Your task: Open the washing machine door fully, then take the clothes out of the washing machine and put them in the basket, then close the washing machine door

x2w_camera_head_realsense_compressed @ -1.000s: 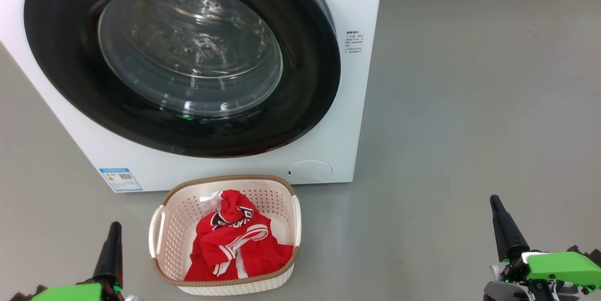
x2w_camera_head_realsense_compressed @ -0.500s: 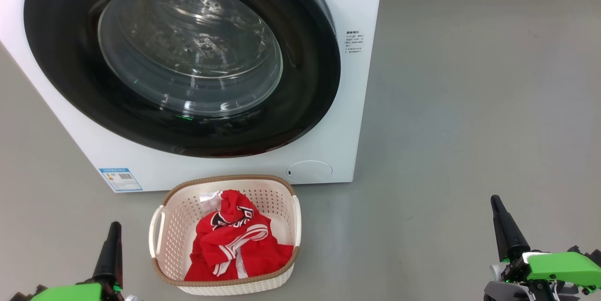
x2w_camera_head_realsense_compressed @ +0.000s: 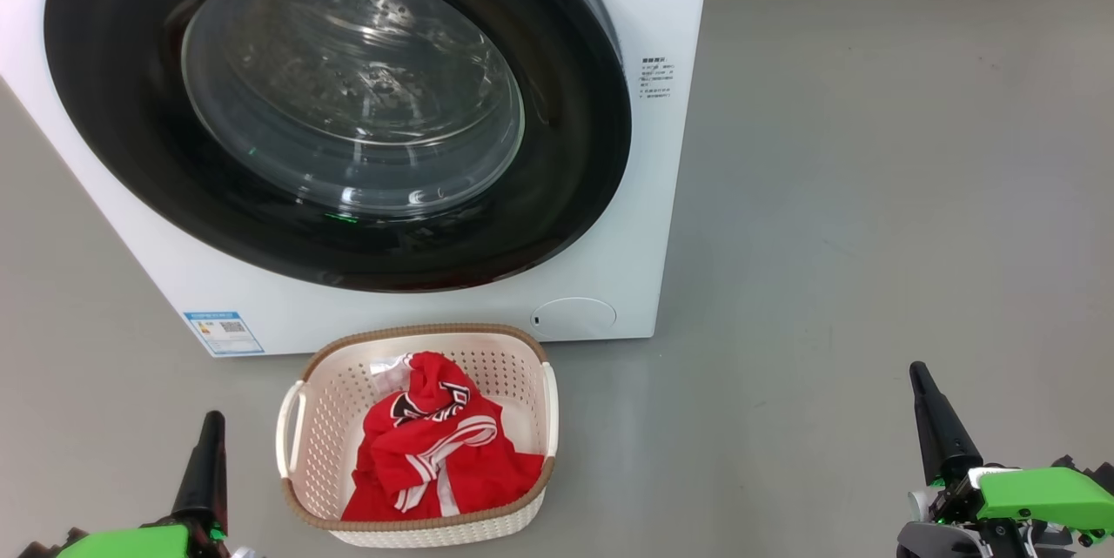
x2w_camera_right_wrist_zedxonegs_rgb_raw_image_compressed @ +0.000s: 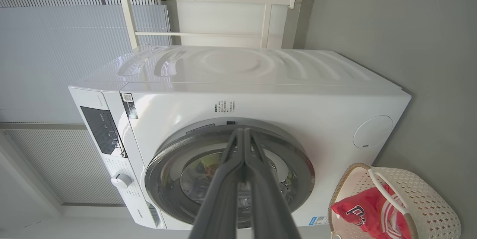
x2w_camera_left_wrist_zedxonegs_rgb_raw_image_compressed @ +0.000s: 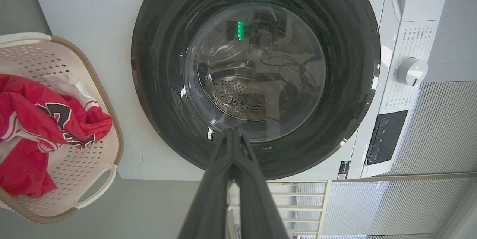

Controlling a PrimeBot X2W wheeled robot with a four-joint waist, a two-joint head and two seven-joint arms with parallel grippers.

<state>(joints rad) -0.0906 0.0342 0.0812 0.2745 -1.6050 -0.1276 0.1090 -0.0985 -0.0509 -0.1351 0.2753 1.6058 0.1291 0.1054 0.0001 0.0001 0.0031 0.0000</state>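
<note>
Down at the robot's left, the left gripper [x2w_camera_head_realsense_compressed: 210, 432] has its two dark fingers pressed flat together with nothing between them. It points up over the grey floor [x2w_camera_head_realsense_compressed: 870, 192] just left of the basket [x2w_camera_head_realsense_compressed: 335, 406], not touching it. In its own wrist view that closed pair aims at the lower part of the door. Over on the other side the right gripper [x2w_camera_head_realsense_compressed: 921, 386] is likewise pressed shut and empty, well apart from the basket and out to the right of the washing machine [x2w_camera_head_realsense_compressed: 666, 175]. The basket sits on the floor right in front of the machine, its brown rim close under the white front panel. The clothes [x2w_camera_head_realsense_compressed: 435, 453] lie crumpled inside it: a red jersey with white stripes and a bit of black lettering showing, heaped toward the near rim, with a scrap of white at the far edge of the heap. Behind the basket, the washing machine door [x2w_camera_head_realsense_compressed: 113, 123] is shut against the front of the machine. Its glossy black ring goes round the bulging glass, and the perforated steel of the drum [x2w_camera_head_realsense_compressed: 365, 79] shows through. A blue label [x2w_camera_head_realsense_compressed: 223, 332] sits low at the left of the front and a round cap [x2w_camera_head_realsense_compressed: 573, 315] low at the right, just behind the basket's far right corner. From the left wrist view, a white knob [x2w_camera_left_wrist_zedxonegs_rgb_raw_image_compressed: 411, 71] and a dark control panel [x2w_camera_left_wrist_zedxonegs_rgb_raw_image_compressed: 385, 134] show on the machine's top band.
</note>
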